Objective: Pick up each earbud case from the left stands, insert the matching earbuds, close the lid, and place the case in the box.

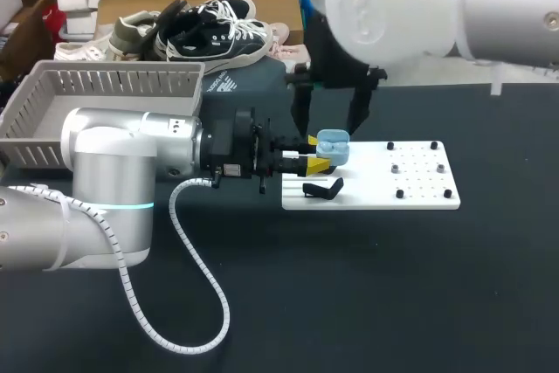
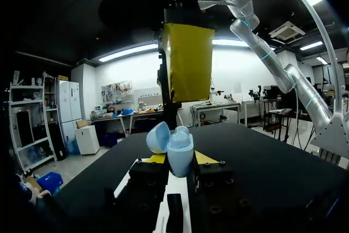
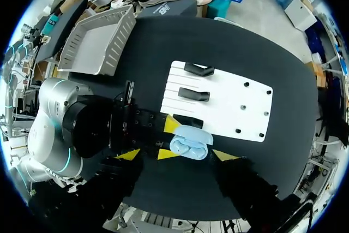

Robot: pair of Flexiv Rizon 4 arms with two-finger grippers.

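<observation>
Earbud case point(image 1: 333, 146): pale blue, plain. My left tool point(image 1: 316, 162): black, yellow tips. My right tool point(image 3: 175, 155): black, yellow tips. Stands point(image 1: 322, 188): black. Board point(image 1: 410, 183): white, black studs. Counter point(image 1: 367, 294): matte black. Box point(image 1: 122, 85): grey, slatted walls. My left arm point(image 1: 113, 163): silver, cyan ring.

Looking down on a black counter point(image 1: 410, 303), spreading matte and plain from the near edge to the far one. Taking soft, even light from above and giving back only a faint sheen, the far part showing a little paler than the near. Stretching away flat and dark in the left wrist view, lying wide and unmarked in the right wrist view
</observation>
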